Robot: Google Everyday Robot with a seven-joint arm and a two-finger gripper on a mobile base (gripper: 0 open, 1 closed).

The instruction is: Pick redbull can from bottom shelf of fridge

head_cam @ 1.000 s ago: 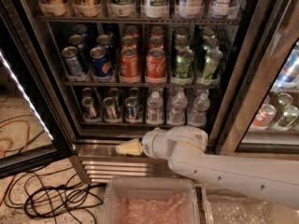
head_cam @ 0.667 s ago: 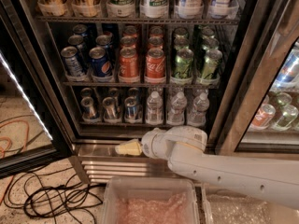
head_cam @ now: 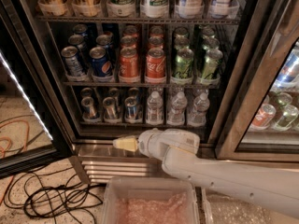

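Observation:
The fridge (head_cam: 233,69) stands open, with a steel frame and a dark inside. On its bottom shelf (head_cam: 140,124) several slim silver-and-blue redbull cans stand in rows at the left; the front ones are the left can (head_cam: 88,109), the middle can (head_cam: 110,109) and the right can (head_cam: 132,109). My gripper (head_cam: 124,144) is on the end of the white arm (head_cam: 210,174). It points left in front of the steel base grille (head_cam: 112,164), below the shelf edge and just under the right redbull can. It holds nothing that I can see.
Small clear water bottles (head_cam: 176,108) fill the right of the bottom shelf. The rack above holds Pepsi (head_cam: 100,62), Coke (head_cam: 155,64) and green cans (head_cam: 184,63). The open glass door (head_cam: 28,101) is at left, black cables (head_cam: 51,197) on the floor, a plastic bin (head_cam: 149,204) below, and a neighbouring cooler (head_cam: 275,111) at right.

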